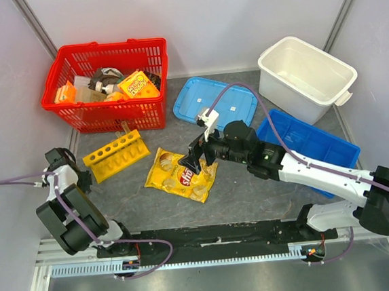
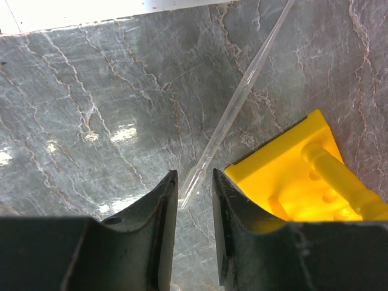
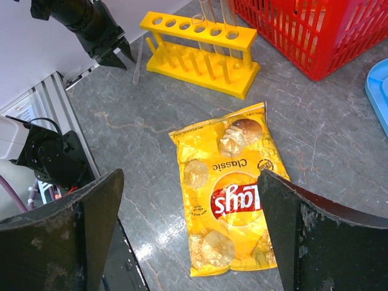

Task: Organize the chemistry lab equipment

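A yellow test tube rack [image 1: 117,154] stands on the grey table with clear tubes in its far holes [image 3: 209,15]. Beside its left end lies a clear plastic pipette [image 2: 242,91], also visible in the right wrist view [image 3: 138,60]. My left gripper [image 2: 194,179] is low at the table, open by a narrow gap. The pipette's near end lies between its fingertips, and neither finger touches it. The rack's corner [image 2: 303,176] is just right of the right finger. My right gripper [image 3: 191,176] hangs wide open above a yellow Lay's chips bag [image 3: 233,194] and holds nothing.
A red basket [image 1: 111,47] holding snack packs and other items stands at the back left. A blue lid [image 1: 214,103] lies behind the chips bag [image 1: 181,175]. A white tub [image 1: 269,61] and a blue bin [image 1: 317,145] are on the right.
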